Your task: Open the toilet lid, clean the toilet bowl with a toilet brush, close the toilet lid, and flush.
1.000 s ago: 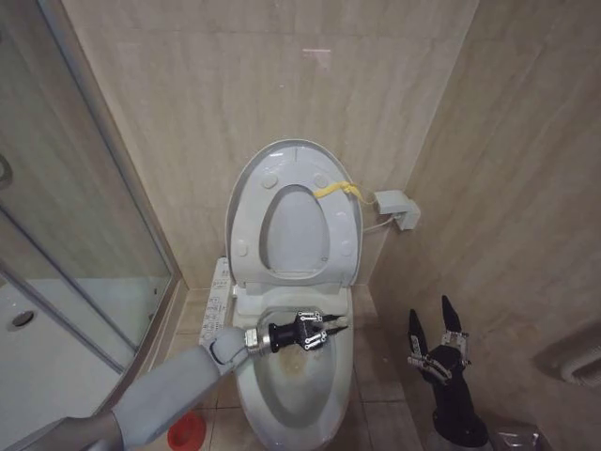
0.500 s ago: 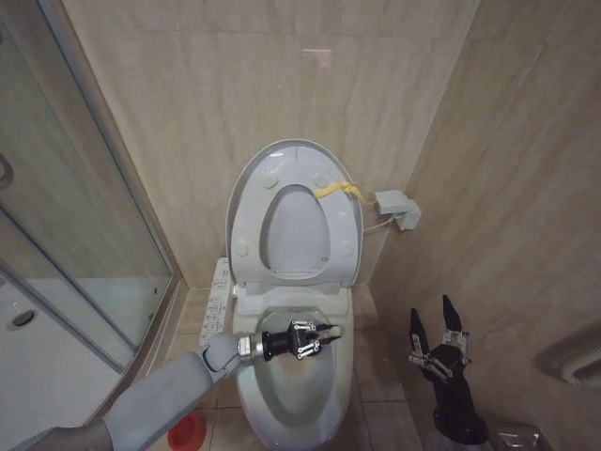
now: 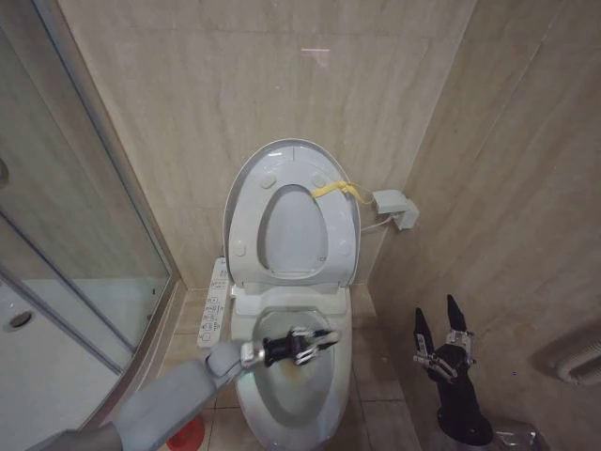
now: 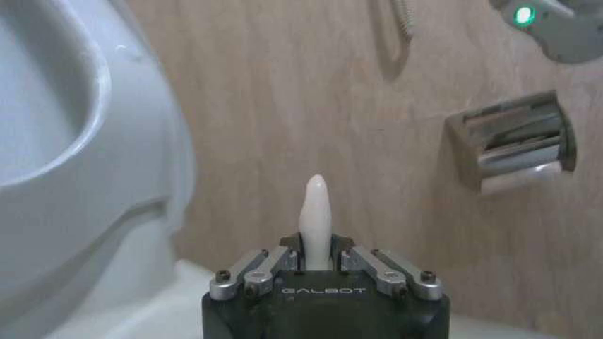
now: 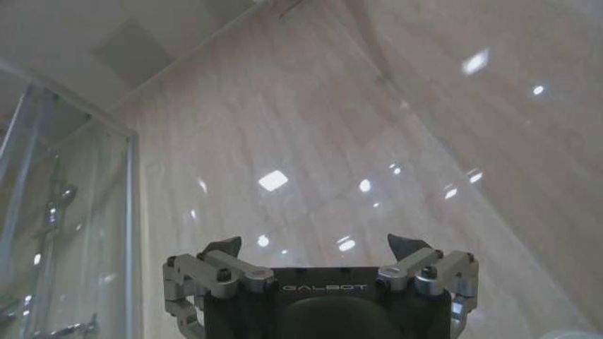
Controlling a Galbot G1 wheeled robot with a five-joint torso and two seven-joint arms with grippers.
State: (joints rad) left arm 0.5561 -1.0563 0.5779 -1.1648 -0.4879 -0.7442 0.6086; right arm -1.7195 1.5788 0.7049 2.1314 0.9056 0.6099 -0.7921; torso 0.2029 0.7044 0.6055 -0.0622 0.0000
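The toilet lid [image 3: 246, 183] stands raised against the back wall, and its yellow strap [image 3: 336, 191] hangs at the right edge. The seat ring [image 3: 336, 246] is up with it. Below lies the toilet bowl [image 3: 293, 399], with brownish stains inside. My left gripper [image 3: 322, 337] hovers over the bowl's rear half, shut on the toilet brush. The brush's white handle tip [image 4: 315, 205] pokes out between the left gripper's [image 4: 315, 246] fingers, while its bristle head is hidden. My right gripper [image 3: 437, 312] is parked to the right of the toilet, pointing up and open [image 5: 320, 247].
A glass shower door [image 3: 66, 235] closes off the left side. A red cup-shaped holder [image 3: 188, 434] sits on the floor left of the toilet. A small white box [image 3: 396, 209] hangs on the right wall, near the raised lid.
My left arm has dropped a little lower over the bowl, and the gripper has slid slightly toward the bowl's front. The right arm has stayed put.
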